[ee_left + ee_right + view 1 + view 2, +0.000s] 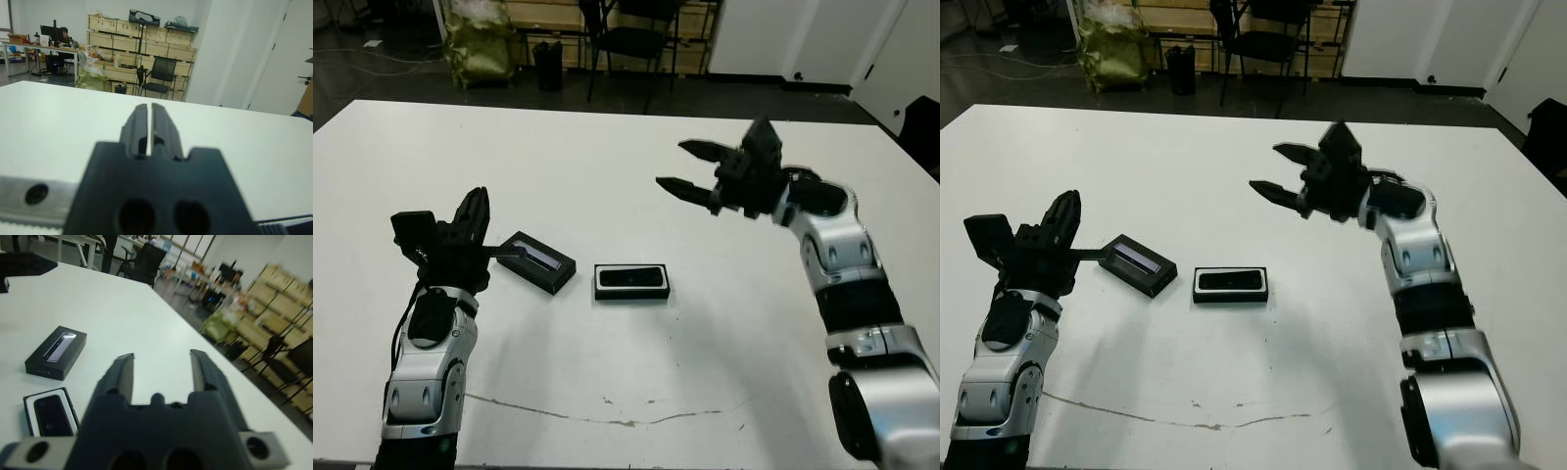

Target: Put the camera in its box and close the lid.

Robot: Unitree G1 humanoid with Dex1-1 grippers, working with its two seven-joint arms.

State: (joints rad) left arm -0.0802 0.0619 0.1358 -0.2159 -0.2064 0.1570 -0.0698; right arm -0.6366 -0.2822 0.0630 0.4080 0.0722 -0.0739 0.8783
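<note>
The camera (pixel 631 276) is already sitting inside the box (pixel 631 292), black bar framed by the white lining, near the table's (pixel 607 176) middle. So the remaining step, by my reading, is getting the lid (pixel 537 261) on.

The lid is lying flat just beside the box, on the robot's left and a touch farther back, w/ a small gap between them (not touching). Its long axis is running diagonally, while the box's long axis is lying straight across the robot's front. The lid will need turning to line up before it goes down over the box.

The left gripper (pixel 487 251) is hovering well above the table, to the left of the lid, fingers (pixel 146 128) pressed nearly together w/ only a thin slit showing in its wrist view, holding nothing. No fingertip is actually touching the lid edge.

The right gripper (pixel 683 166) is hovering well above the table, behind and to the right of the box, fingers spread wide and empty.

Left arm is clearly nearer the lid; right is nearer the box. Left would have to open before grasping, and the grip should prob. go across the lid's short side.
</note>
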